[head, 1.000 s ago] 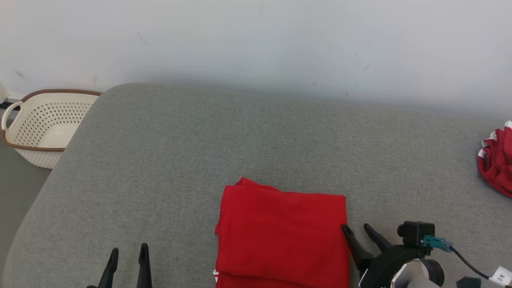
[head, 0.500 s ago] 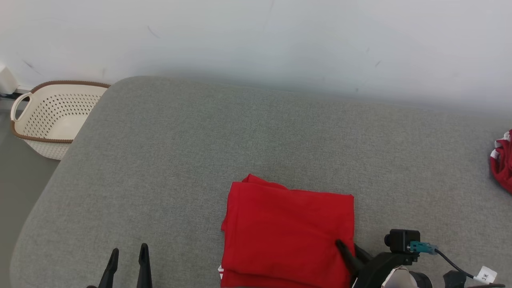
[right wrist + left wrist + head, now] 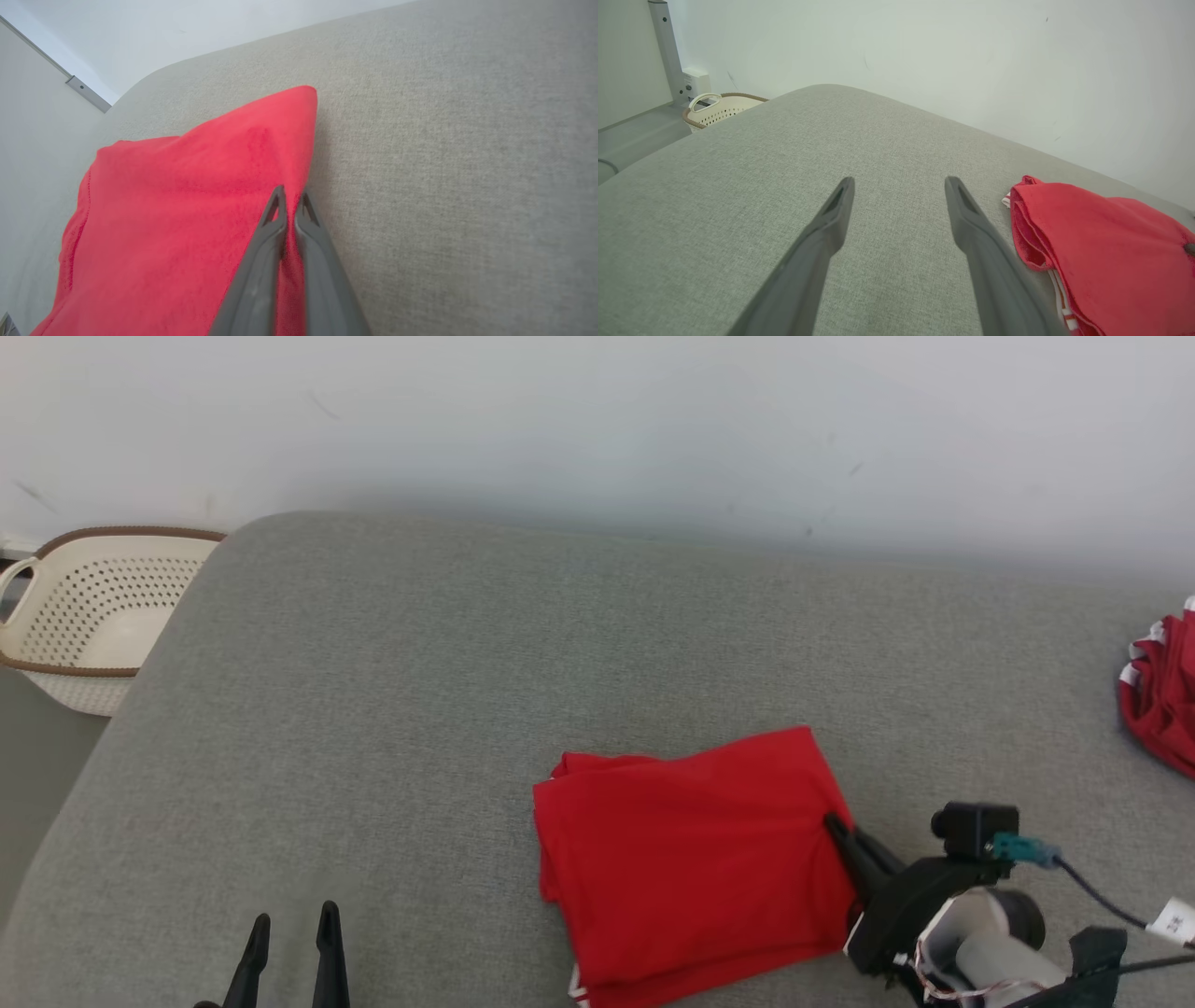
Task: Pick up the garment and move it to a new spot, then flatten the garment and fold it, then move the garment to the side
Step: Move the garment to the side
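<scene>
Two grippers work near the front edge of the grey padded surface (image 3: 448,672). The right gripper (image 3: 834,826) has its jaws pinched together on the right-hand edge of the folded red garment (image 3: 691,859). The cloth is caught between its two dark fingers partway along that edge, nearer the far right corner. The garment lies flat near the front edge, a little right of the middle, turned askew so that its far right corner points toward the back. A bit of white trim shows at its front left corner. The left gripper (image 3: 289,933) hangs over the front left part of the surface, jaws wide apart with nothing between them, well apart from the garment. A second red and white cloth (image 3: 1162,705) sits bunched at the right edge. A cream perforated basket (image 3: 84,607) stands on the floor beside the back left corner
</scene>
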